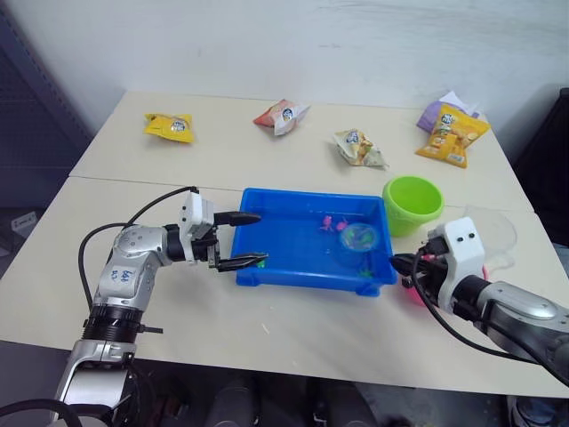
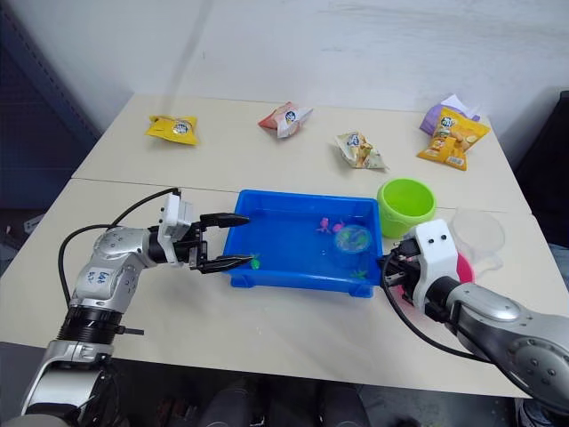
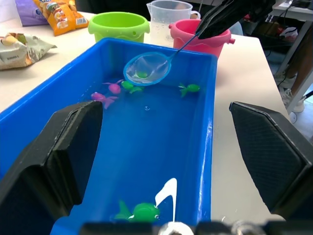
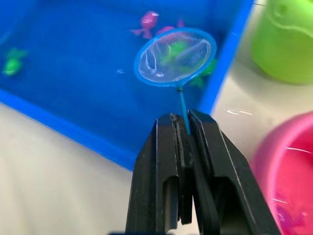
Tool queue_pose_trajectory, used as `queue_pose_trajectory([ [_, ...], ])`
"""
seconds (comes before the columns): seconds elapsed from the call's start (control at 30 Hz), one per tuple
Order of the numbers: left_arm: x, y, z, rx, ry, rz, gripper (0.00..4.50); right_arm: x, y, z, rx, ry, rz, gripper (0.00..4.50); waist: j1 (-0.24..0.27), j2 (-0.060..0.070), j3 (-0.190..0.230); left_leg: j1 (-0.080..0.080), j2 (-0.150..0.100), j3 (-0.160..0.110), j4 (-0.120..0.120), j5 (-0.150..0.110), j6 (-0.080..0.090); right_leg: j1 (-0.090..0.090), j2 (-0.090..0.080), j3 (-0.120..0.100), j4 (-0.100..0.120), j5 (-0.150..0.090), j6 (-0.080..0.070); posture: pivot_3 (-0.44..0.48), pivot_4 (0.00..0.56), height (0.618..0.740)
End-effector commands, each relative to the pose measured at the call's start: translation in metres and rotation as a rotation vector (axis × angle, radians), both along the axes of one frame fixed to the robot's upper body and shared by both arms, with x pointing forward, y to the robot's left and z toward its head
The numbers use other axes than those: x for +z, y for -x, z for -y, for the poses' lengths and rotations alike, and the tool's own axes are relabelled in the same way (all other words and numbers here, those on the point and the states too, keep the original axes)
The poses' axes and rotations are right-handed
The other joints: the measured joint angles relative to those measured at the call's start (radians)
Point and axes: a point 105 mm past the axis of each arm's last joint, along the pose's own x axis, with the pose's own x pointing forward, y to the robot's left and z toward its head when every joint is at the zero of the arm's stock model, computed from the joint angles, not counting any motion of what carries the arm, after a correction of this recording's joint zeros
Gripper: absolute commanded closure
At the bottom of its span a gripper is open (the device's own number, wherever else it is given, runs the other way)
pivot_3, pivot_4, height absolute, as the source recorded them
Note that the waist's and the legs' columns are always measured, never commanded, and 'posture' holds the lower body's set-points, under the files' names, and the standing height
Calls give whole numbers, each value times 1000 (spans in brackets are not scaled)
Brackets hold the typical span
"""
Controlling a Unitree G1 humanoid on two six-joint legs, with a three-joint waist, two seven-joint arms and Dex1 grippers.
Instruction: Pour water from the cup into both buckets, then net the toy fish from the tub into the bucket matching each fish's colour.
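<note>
Netting stage; several fish left in the tub. Left end effector spread wide astride the tub's near-left rim. Right end effector clamped on the net stick, hoop held over the water. Pink bucket, green bucket and cup stand beyond, on the desk.

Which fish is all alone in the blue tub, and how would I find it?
Find the big blue tub on the table. Go to the end nearest the left gripper: one green fish lies there alone, far from the fish clustered by the net.
</note>
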Motion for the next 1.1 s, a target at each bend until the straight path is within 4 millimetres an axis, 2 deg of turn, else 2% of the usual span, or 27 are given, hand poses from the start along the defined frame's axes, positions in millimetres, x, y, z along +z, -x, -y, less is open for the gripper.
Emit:
queue_pose_trajectory([
  [0.03,9,2,-4,9,-5,56,41,4,0,0,0,33,-13,4500,0,0,0,0,0,0,0,0,0,0,0,0,0,0,0,0,150,738],
  [0.47,8,5,-6,20,-2,75,41,6,-14,-3,-78,25,-60,4500,-1,0,0,-4,0,-2,1,0,1,-1,0,-2,-2,0,0,0,150,738],
  [1.1,21,9,8,27,14,89,41,3,-22,-22,-85,-64,-165,4500,-3,0,0,-5,0,-3,1,0,1,-1,0,-3,-2,0,1,0,150,738],
])
